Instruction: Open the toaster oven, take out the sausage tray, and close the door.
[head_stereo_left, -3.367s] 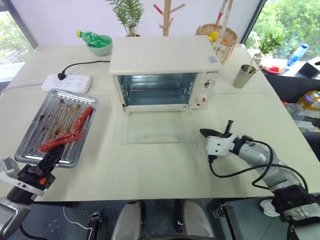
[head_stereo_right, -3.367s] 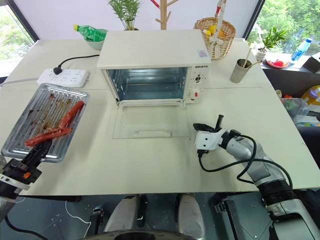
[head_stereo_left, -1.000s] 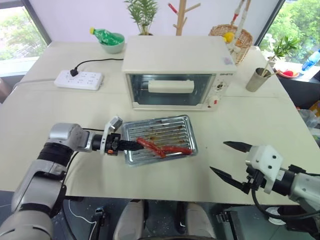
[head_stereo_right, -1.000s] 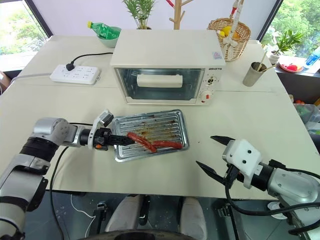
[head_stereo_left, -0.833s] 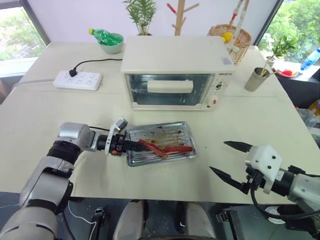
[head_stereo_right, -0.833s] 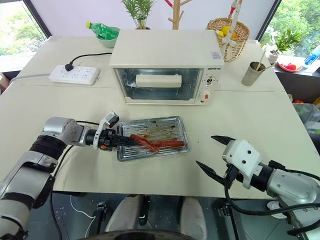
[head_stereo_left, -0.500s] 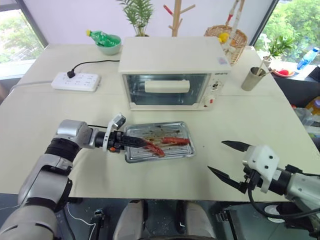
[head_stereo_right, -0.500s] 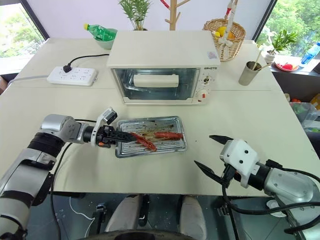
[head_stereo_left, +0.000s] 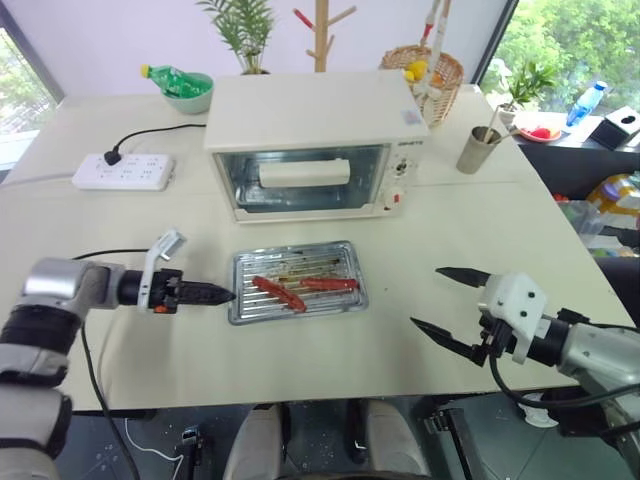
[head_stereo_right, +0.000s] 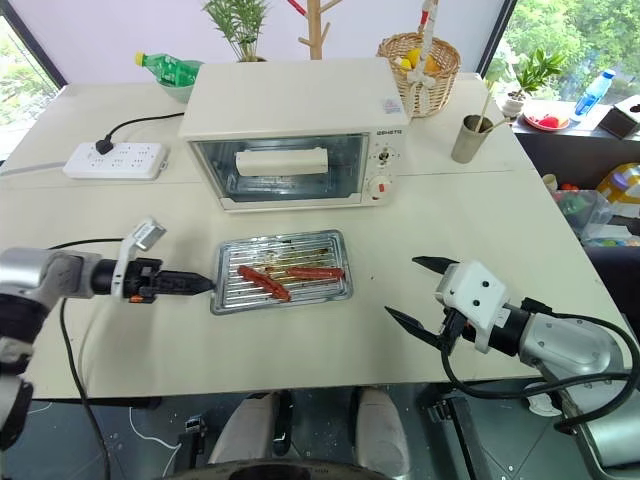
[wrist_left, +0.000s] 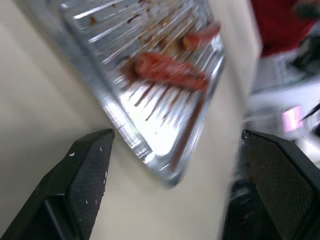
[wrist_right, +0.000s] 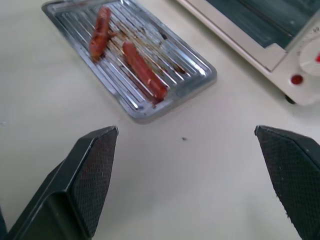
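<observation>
Left gripper (head_stereo_left: 222, 294) spread beside sausage tray (head_stereo_left: 296, 283), right gripper (head_stereo_left: 450, 306) spread, door (head_stereo_left: 303, 181) closed

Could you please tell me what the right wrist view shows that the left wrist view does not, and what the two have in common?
The right wrist view alone shows the toaster oven: its lower front, the closed door, a knob and a red button. It also shows the whole sausage tray with two sausages lying apart on it.

The left wrist view alone shows the table's near edge and blurred things beyond it.

Both show the tray on the cream table and wide-open black fingers, with nothing between them.
</observation>
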